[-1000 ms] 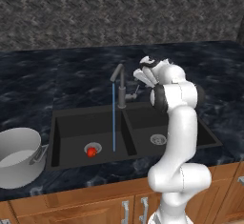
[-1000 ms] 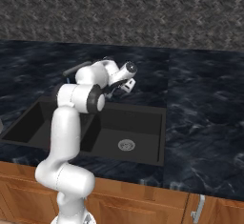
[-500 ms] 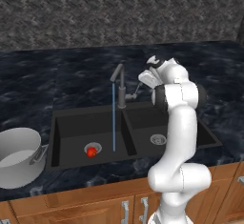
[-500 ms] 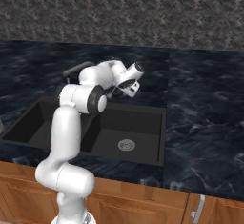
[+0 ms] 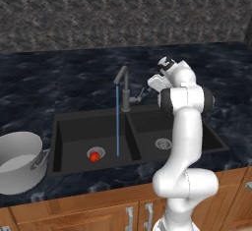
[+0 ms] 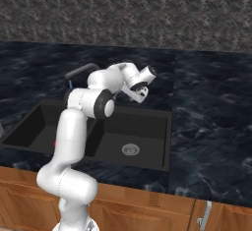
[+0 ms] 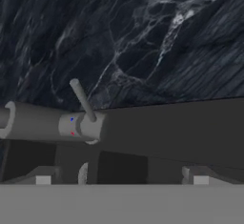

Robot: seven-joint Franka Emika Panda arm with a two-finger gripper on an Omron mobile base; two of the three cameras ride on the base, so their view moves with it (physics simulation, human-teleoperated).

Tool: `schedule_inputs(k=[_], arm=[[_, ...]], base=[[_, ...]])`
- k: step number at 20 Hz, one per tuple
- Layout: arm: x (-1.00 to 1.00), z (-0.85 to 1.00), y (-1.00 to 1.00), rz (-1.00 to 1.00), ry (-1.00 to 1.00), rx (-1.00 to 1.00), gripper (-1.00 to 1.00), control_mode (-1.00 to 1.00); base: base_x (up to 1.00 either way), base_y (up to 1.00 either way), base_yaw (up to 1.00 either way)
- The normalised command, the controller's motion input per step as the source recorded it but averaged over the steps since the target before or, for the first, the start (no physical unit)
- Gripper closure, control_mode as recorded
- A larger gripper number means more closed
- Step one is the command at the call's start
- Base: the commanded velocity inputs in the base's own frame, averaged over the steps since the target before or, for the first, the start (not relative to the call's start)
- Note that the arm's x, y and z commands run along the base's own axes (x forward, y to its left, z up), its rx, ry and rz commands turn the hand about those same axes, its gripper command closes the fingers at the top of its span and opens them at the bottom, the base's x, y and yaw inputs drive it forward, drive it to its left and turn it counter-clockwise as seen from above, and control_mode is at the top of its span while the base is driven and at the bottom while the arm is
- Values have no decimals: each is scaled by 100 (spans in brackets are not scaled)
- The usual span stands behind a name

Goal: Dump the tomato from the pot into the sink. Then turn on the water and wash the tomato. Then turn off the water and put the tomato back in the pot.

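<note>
The small red tomato [image 5: 93,156] lies on the drain of the left basin of the black sink [image 5: 78,135]. A thin stream of water [image 5: 117,127] falls from the faucet [image 5: 125,90] just right of it. On the counter to the left of the sink stands the silver pot [image 5: 17,161], its pale inside bare. My gripper [image 5: 154,83] hovers open beside the faucet's side lever [image 7: 82,99], close to it but not touching. In the hand view both fingertips [image 7: 43,178] stand wide apart below the faucet body. From the right, the gripper [image 6: 140,90] hangs over the sink's back rim [image 6: 147,112].
Dark marble counter [image 5: 59,82] surrounds the sink, with a stone wall behind it. The right basin has a silver drain [image 6: 130,150] and nothing else in it. Wooden cabinet fronts [image 5: 98,210] run below the counter edge.
The hand has drifted a little to the right, away from the faucet, with its jaws still wide. The water keeps running and the tomato has not moved.
</note>
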Motion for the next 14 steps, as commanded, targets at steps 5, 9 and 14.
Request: schedule_inputs(k=[5,9,14], arm=[[-3,-43,-3,7,0,0,-100,-100],[1,-23,7,4,0,0,-100,-100],[13,-3,22,0,0,0,-100,-100]], base=[[0,0,0],[0,0,0],[0,0,0]])
